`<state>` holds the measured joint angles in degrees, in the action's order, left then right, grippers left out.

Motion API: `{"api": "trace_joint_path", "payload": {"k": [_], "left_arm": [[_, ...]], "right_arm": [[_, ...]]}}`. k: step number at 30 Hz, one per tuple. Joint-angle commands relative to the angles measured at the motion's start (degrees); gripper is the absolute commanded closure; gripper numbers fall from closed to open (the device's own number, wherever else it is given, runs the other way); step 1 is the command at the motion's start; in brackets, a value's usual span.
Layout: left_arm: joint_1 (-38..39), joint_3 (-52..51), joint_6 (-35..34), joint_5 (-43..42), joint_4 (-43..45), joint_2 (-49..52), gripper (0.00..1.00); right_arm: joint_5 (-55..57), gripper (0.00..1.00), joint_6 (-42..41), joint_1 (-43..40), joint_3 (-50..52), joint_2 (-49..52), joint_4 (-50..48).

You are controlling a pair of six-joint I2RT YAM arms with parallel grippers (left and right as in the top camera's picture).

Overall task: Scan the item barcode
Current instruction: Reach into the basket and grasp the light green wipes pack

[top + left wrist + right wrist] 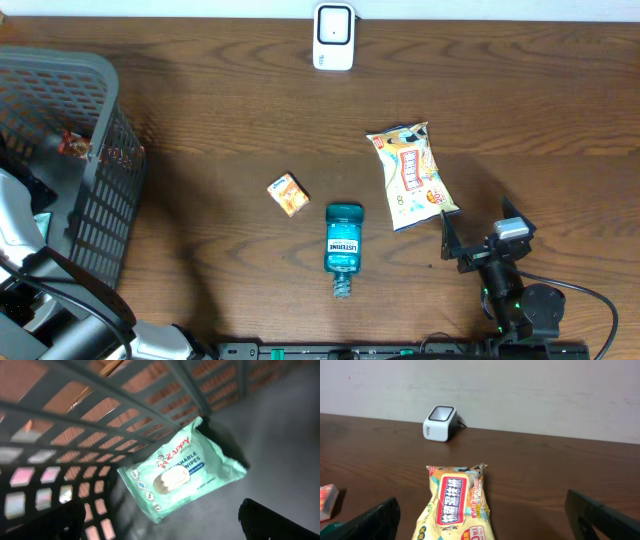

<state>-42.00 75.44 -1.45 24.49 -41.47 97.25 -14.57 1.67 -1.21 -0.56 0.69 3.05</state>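
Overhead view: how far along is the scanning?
Done: nothing evident; snack bag, mouthwash, small box lie short of the scanner. In hand: nothing; left end effector open over wipes pack in basket, right end effector open. Left: bring an item to the scanner.

A: Counter (220,110) finish?
B: Dark brown wood grain, smooth, low sheen.
A: Basket (100,190) and scanner (333,35)?
B: Grey moulded plastic, matt, open lattice; white hard plastic, glossy, dark glazed window.
A: Packaged goods?
B: Snack bag (410,172): printed film, glossy, crinkled. Bottle (343,240): clear teal plastic, glossy, with printed label. Small box (288,194): printed card, satin. Wipes pack (180,475): soft mint-green film, slight gloss, wrinkled at seams.
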Motion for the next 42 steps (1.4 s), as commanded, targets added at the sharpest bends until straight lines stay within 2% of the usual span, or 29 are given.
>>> {"api": "trace_joint_path", "payload": {"k": [1,3,10,16,20,32,33,37,38,39,42], "left_arm": [[-1.1,-1.7,10.4,-1.9,0.6,0.9,0.02],[-2.0,-3.0,10.4,-4.7,1.2,0.9,0.02],[-7.4,-6.6,10.4,-6.6,4.6,0.9,0.02],[-11.7,-7.9,10.7,-21.1,6.7,2.2,0.02],[-11.9,-7.9,13.9,-21.3,7.5,4.8,0.02],[-11.9,-7.9,14.1,-21.3,8.4,12.7,0.01],[-11.9,-7.9,14.1,-21.4,8.4,12.8,0.05],[-11.9,-7.9,13.6,-22.9,8.4,12.8,0.43],[-11.8,-7.9,13.6,-22.9,8.3,12.8,0.58],[-11.8,-7.9,13.6,-23.0,8.4,12.8,0.68],[-11.6,-7.8,13.2,-24.0,8.6,12.5,0.89]], "right_arm": [[0.1,0.01,-1.0,0.5,0.2,-0.3,0.0],[0.1,0.01,-1.0,0.5,0.2,-0.3,0.0],[0.1,0.01,-1.0,0.5,0.2,-0.3,0.0],[0.1,0.01,-1.0,0.5,0.2,-0.3,0.0],[0.1,0.01,-1.0,0.5,0.2,-0.3,0.0],[0.1,0.01,-1.0,0.5,0.2,-0.3,0.0],[0.1,0.01,-1.0,0.5,0.2,-0.3,0.0],[0.1,0.01,-1.0,0.5,0.2,-0.3,0.0],[0.1,0.01,-1.0,0.5,0.2,-0.3,0.0],[0.1,0.01,-1.0,0.5,0.2,-0.3,0.0],[0.1,0.01,-1.0,0.5,0.2,-0.3,0.0]]}}
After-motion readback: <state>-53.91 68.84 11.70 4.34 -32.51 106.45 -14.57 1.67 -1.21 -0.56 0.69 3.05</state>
